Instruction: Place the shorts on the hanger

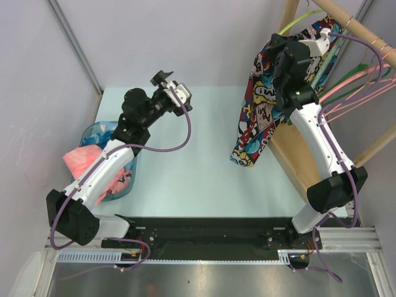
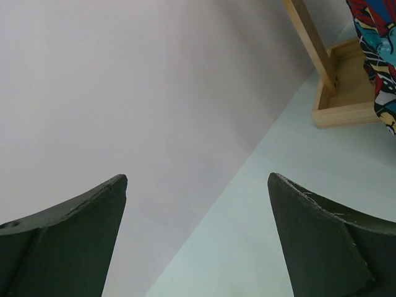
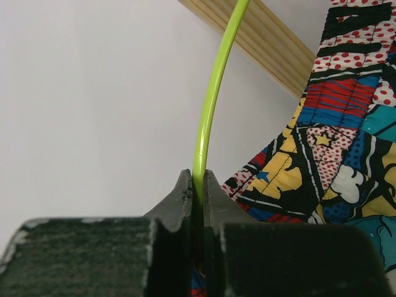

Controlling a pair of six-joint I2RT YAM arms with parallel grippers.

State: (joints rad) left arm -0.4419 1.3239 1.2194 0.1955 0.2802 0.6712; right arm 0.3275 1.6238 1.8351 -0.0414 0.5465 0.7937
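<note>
Right pincer [image 3: 198, 182] clamped on hanger [image 3: 209, 93]: thin, springy wire. Shorts [image 3: 346, 142] drape just beside it. Light, floppy, probably slip-prone; best taken at the gathered waistband. Left pincer [image 2: 198, 185] apart, empty, well away.

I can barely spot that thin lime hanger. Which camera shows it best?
The right wrist view: the hanger shows close up, rising out of the shut right pincer. The top view catches only a short lime arc above the shorts. The left wrist view shows none of it.
</note>
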